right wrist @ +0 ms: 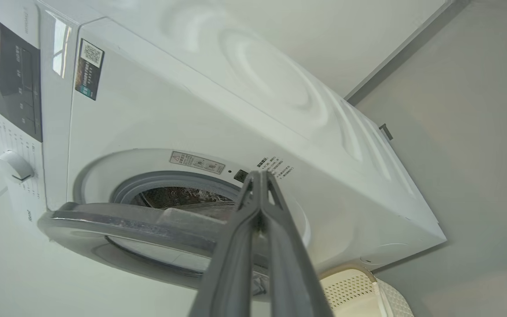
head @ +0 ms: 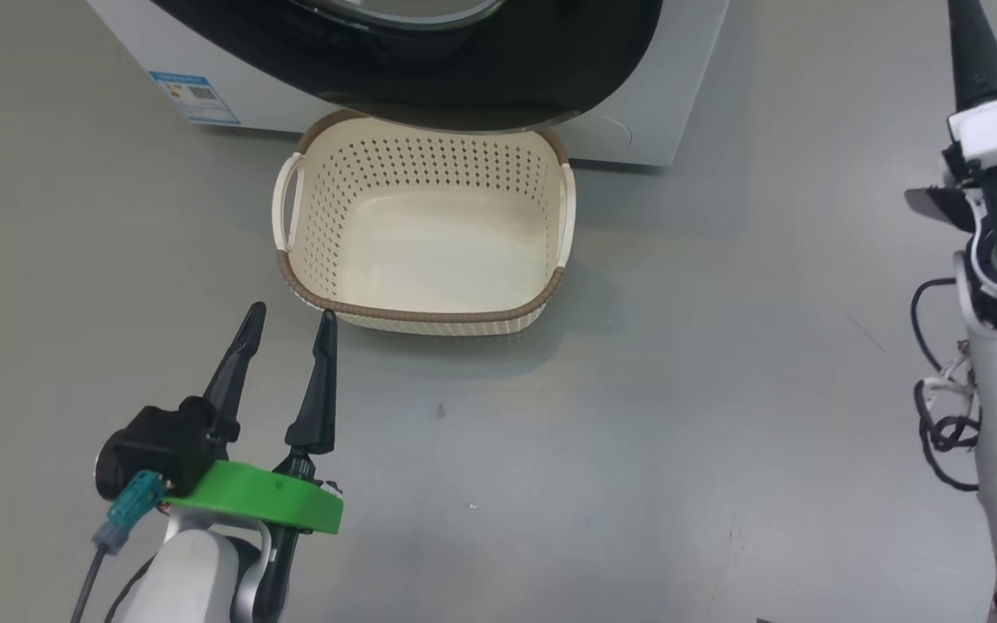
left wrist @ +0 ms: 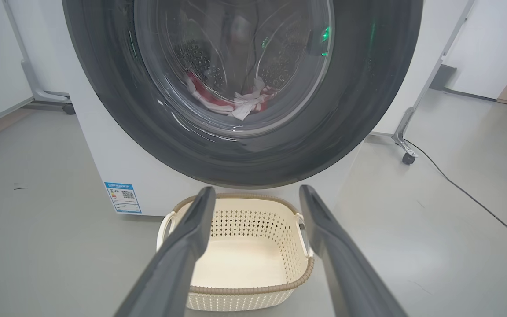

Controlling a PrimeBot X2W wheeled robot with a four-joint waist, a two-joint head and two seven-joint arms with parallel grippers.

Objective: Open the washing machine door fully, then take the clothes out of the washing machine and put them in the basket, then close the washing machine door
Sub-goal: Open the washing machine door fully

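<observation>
The right hand (right wrist: pixel 260 175), fingers pressed together, is pointed at the gap between the washing machine (right wrist: pixel 236 110) and the washing machine door (right wrist: pixel 117 218), which stands ajar and edge-on across the fingers. This arm is judged the nearer for swinging it wide. The left hand (head: pixel 291 313), fingers apart, is held low beside the basket (head: pixel 429 313) under the door. The clothes (left wrist: pixel 236 103) lie behind the glass.
</observation>
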